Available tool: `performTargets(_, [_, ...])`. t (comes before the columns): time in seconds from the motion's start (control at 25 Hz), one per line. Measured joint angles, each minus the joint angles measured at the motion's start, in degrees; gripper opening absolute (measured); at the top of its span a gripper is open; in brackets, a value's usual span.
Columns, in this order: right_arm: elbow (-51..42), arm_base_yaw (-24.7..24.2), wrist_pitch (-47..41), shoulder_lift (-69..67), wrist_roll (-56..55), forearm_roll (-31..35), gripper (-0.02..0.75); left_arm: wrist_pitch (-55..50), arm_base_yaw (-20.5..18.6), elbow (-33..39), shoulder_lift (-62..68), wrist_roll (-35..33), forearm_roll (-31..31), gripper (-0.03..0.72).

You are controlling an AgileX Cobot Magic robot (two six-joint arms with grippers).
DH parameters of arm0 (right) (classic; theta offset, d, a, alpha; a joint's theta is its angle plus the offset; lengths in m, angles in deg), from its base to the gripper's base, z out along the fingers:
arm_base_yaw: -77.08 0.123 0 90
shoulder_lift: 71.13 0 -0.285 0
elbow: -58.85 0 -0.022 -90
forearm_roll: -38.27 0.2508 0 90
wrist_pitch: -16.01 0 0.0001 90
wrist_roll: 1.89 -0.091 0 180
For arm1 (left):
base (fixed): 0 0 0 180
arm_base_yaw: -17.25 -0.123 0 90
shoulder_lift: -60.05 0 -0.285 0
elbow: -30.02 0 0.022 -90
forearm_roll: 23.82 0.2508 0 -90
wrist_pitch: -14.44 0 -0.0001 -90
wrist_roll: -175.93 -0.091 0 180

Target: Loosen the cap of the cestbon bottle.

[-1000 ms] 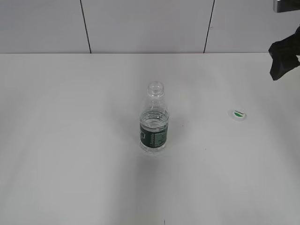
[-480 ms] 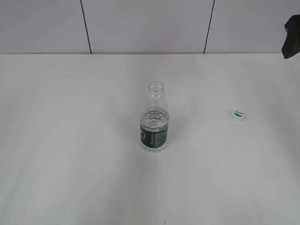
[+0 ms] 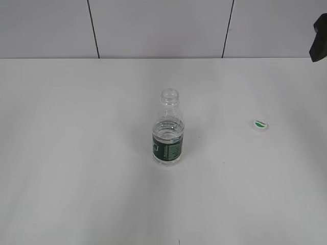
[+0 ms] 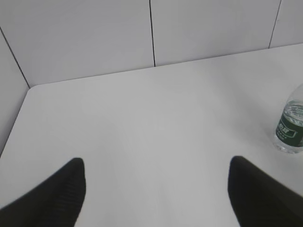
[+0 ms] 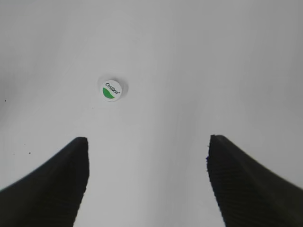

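The cestbon bottle [image 3: 167, 131] stands upright at the table's middle, clear with a dark green label and an open, uncapped neck. It also shows at the right edge of the left wrist view [image 4: 291, 125]. The cap [image 3: 260, 124] lies apart on the table to the bottle's right, white with a green mark, also in the right wrist view [image 5: 111, 89]. My right gripper [image 5: 147, 151] is open and empty, above the table near the cap; a dark part of it shows at the exterior view's right edge [image 3: 320, 41]. My left gripper [image 4: 156, 170] is open and empty, left of the bottle.
The white table [image 3: 76, 153] meets a panelled white wall [image 3: 153, 25] at the back. The table's left corner and edge show in the left wrist view [image 4: 28, 90].
The right gripper has risen and drawn back to the upper right edge of the exterior view. The bottle and the cap have not moved.
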Motion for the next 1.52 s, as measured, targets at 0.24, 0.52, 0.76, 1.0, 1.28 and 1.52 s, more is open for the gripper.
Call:
performTargets(0.24, [0.0,0.0,-0.1,0.0,-0.1,-0.1,0.592,-0.3,0.0,0.0,0.0,2.5,0.6,0.561])
performTargets(0.52, [0.0,0.0,-2.0,0.2,-0.7,-1.1,0.592,-3.6,0.0,0.4,0.0,5.2,2.9,0.561])
performTargets(0.76, [0.0,0.0,-2.5,4.1,-0.8,-1.1,0.592,-6.0,0.0,1.6,0.0,6.0,3.7,0.561])
performTargets(1.0, [0.0,0.0,-4.0,11.3,-1.0,-2.1,0.592,-6.1,0.0,1.6,0.0,6.0,3.7,0.541])
performTargets(1.28, [-0.2,0.0,-4.3,21.8,-3.1,-4.2,0.592,-6.1,0.0,1.6,0.0,6.0,3.7,0.540])
performTargets(1.52, [-3.2,0.0,-4.3,33.8,-3.8,-4.4,0.592,-6.1,0.0,1.6,0.0,6.0,3.7,0.528])
